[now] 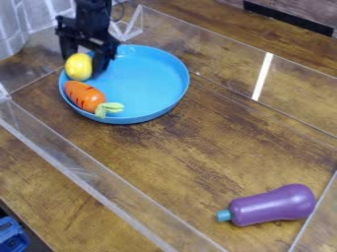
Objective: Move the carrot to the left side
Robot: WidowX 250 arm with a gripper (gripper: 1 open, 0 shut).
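The carrot (86, 95), small and orange with a green leafy top, lies on the left part of the blue plate (158, 84). Just behind it, my black gripper (83, 57) points down over the plate's left rim. A yellow ball (79, 67) sits between its fingertips, and the jaws look closed on it. The ball hangs just above the carrot's back end, apart from it. The gripper does not touch the carrot.
A purple eggplant (270, 206) lies at the front right of the wooden table. Clear plastic walls (79, 167) run along the front and left edges. A pale object (11, 34) stands at the far left.
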